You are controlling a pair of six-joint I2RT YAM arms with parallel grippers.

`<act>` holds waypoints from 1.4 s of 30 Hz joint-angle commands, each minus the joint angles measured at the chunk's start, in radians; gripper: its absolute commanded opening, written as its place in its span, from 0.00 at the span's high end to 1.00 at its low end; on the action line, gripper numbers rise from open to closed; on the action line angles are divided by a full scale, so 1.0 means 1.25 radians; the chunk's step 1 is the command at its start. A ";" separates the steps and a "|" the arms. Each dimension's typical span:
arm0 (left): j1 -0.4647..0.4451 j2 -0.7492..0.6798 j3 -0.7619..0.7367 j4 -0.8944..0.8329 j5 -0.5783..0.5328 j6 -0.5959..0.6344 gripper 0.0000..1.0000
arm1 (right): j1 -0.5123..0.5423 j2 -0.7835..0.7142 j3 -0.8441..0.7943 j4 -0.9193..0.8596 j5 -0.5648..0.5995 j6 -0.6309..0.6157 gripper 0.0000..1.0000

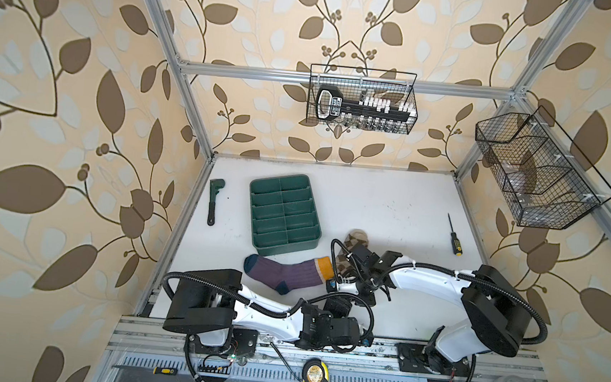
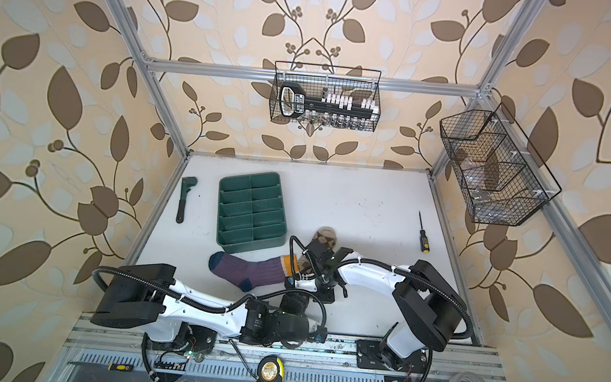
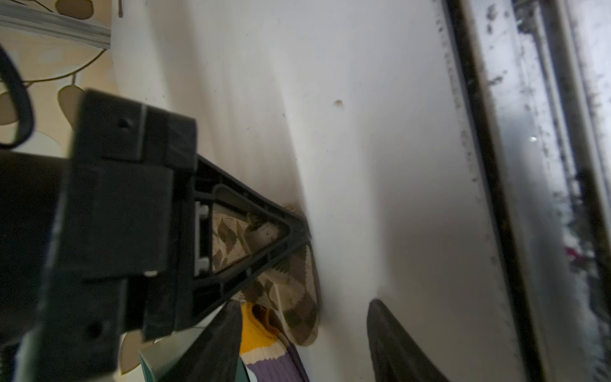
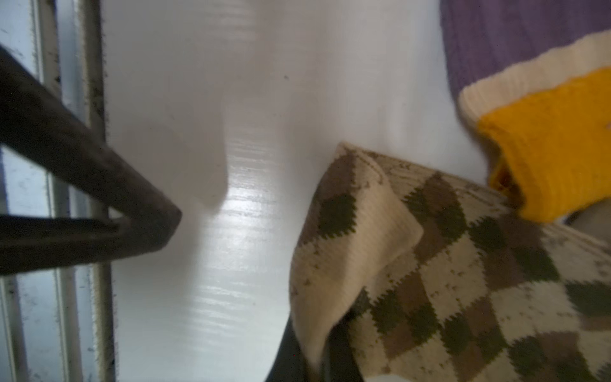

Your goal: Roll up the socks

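On the white table [image 1: 388,206] the purple sock [image 1: 282,274] lies flat just in front of the green tray [image 1: 284,246], its navy toe pointing left and its yellow cuff [image 4: 545,148] at the right end. There the cuff touches the argyle sock [image 4: 446,281], which stretches from it toward the back of the table; in both top views only its far end [image 2: 326,238] shows past the right arm. The right gripper [image 3: 299,228] is closed, its tip down on the near edge of the argyle sock and pinching a fold of the fabric, which rises toward the right wrist camera. The left gripper [image 3: 302,307] sits low beside it with its jaws apart, the two fingers [image 3: 215,347] on either side of the spot where the socks meet, holding nothing. A wrench [image 1: 213,201] lies left of the tray, and a screwdriver [image 1: 454,235] lies well off to the right
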 commanded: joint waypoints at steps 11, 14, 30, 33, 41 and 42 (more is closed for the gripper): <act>-0.011 -0.217 -0.067 -0.070 -0.026 -0.070 0.36 | -0.080 0.207 0.076 -0.173 -0.184 0.017 1.00; -0.012 -0.209 -0.082 -0.059 -0.013 -0.086 0.38 | -0.100 0.239 0.094 -0.184 -0.199 0.017 1.00; 0.121 0.031 -0.068 0.110 0.058 -0.115 0.40 | -0.139 0.275 0.118 -0.185 -0.223 0.027 1.00; 0.130 0.070 -0.049 0.104 0.077 -0.122 0.50 | -0.141 0.267 0.114 -0.178 -0.223 0.030 1.00; 0.140 0.110 0.005 0.020 0.153 -0.146 1.00 | -0.161 0.206 0.079 -0.131 -0.217 0.055 0.98; 0.145 0.112 0.019 -0.005 0.173 -0.148 1.00 | -0.160 0.198 0.075 -0.127 -0.213 0.056 0.96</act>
